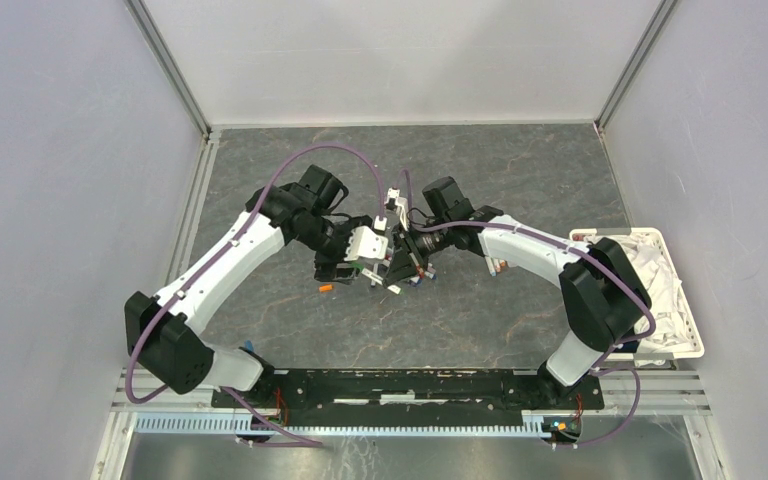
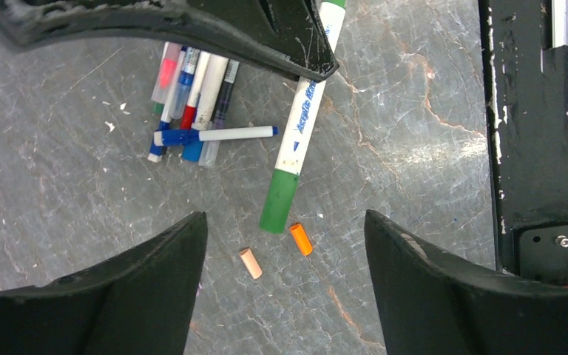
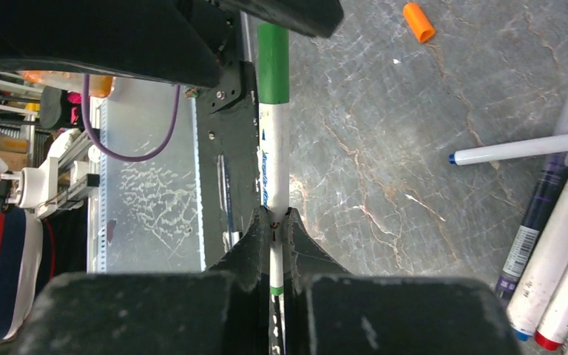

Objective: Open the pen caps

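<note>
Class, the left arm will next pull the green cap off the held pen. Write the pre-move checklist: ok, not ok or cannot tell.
1. Right fingers clamped on white-barrelled green marker pen: ok.
2. Stubby green plastic cap seated on pen: ok.
3. Left fingers closed on cap: not ok, open.
4. Cap level with left fingers: ok.
5. Loose orange plastic cap clear of pen: ok.

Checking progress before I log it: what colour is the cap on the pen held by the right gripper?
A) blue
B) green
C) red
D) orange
B: the right gripper is shut on a white pen whose cap is green.
</note>
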Robot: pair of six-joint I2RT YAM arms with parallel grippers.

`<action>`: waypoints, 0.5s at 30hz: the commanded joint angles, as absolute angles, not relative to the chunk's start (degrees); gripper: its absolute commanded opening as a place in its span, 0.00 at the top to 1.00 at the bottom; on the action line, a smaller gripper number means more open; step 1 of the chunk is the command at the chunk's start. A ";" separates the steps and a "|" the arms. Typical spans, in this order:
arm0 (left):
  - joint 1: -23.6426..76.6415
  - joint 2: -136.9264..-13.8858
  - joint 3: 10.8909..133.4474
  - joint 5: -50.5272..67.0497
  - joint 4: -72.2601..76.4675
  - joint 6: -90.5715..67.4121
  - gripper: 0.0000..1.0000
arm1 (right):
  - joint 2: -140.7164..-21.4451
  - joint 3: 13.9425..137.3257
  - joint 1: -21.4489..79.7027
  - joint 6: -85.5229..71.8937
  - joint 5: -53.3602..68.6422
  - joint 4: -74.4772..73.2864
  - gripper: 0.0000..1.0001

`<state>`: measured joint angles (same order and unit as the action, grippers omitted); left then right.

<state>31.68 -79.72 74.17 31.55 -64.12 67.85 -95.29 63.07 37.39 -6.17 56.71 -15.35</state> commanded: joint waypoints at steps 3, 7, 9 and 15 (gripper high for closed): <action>33.35 -80.62 73.14 30.28 -65.03 71.24 0.31 | -94.65 64.05 37.54 -6.19 61.90 -12.48 1.00; 33.77 -81.31 72.84 30.10 -64.96 71.40 0.38 | -95.26 65.19 37.63 -5.61 62.72 -13.61 1.00; 33.92 -81.52 72.94 29.78 -65.03 71.36 0.44 | -95.53 65.33 37.62 -5.45 62.67 -14.14 1.00; 34.81 -81.34 73.63 29.24 -64.90 71.01 0.87 | -96.41 65.82 38.02 -7.62 62.80 -12.36 1.00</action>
